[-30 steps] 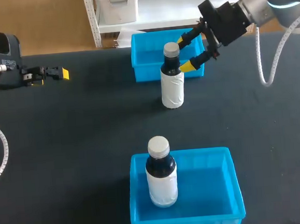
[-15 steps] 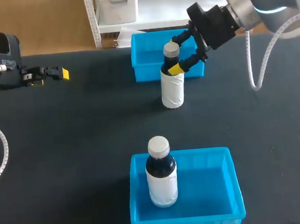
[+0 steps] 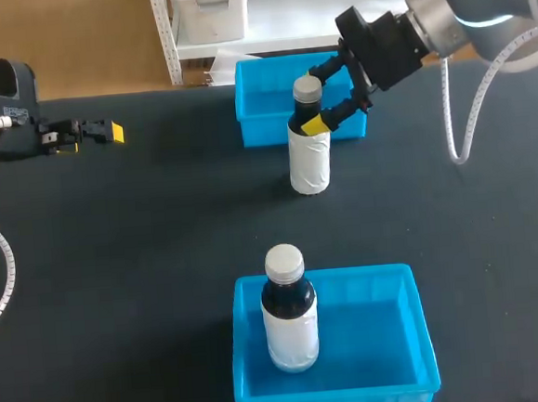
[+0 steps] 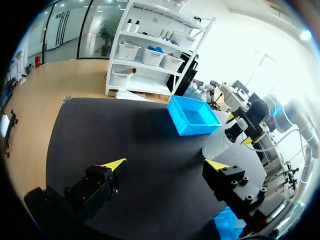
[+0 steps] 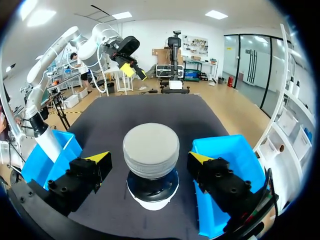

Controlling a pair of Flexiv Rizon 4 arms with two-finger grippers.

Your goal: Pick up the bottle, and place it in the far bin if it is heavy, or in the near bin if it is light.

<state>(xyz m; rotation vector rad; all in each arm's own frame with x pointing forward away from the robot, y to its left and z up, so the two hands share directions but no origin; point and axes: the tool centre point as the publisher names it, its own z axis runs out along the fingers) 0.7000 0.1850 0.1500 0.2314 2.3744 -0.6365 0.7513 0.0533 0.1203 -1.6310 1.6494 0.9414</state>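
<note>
The bottle (image 3: 308,151) stands upright on the table (image 3: 142,248), just in front of the far bin (image 3: 253,118). The right gripper (image 3: 317,97) straddles its neck, fingers spread and clear of the cap on both sides. A second bottle (image 3: 289,311) stands in the near bin (image 3: 392,340). The left gripper (image 4: 166,164) hangs well apart, fingers wide and holding nothing.

The black bench (image 3: 134,258) carries two blue bins: the far bin (image 3: 263,125) at its back edge, the near bin (image 3: 378,337) at the front. A bottle (image 3: 309,159) stands upright on the bench just before the far bin, perhaps touching its wall
</note>
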